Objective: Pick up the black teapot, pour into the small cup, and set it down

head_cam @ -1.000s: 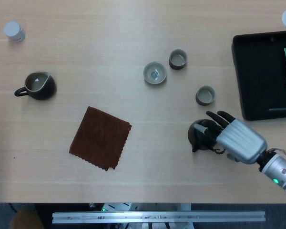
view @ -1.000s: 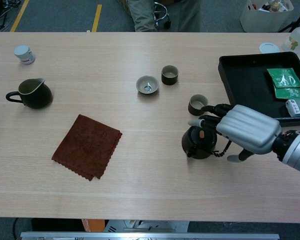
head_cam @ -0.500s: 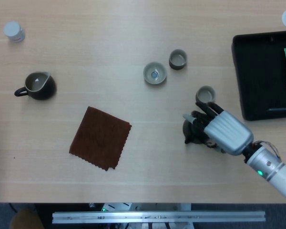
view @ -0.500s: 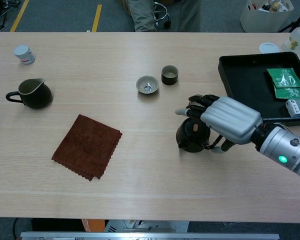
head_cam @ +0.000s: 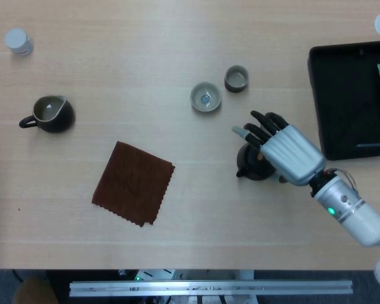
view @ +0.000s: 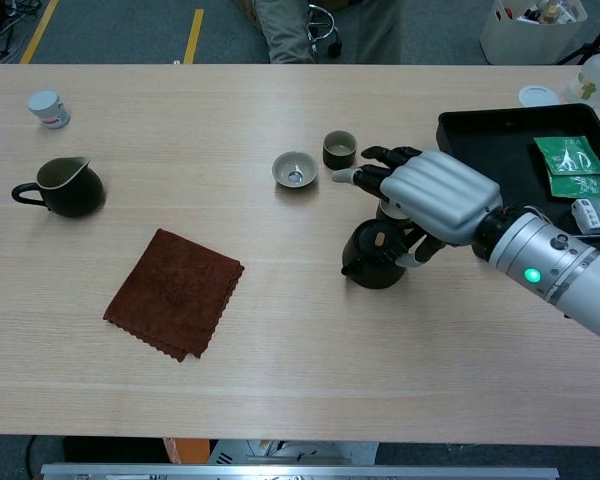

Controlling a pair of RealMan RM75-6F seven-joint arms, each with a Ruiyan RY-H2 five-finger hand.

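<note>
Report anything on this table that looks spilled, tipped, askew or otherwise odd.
No spill or damage shows. The black teapot is upright under the right robot hand; whether it is lifted is unclear. The brown cloth lies skewed to the table edge. A third small cup is almost hidden behind the hand.

right hand: raised over the black teapot, fingers spread and pointing left; whether it gripped the handle could not be told.
black teapot: stood on the wooden table, below the hand's fingers.
two small cups: just left of the fingertips.
brown cloth: well to the hand's left.
</note>
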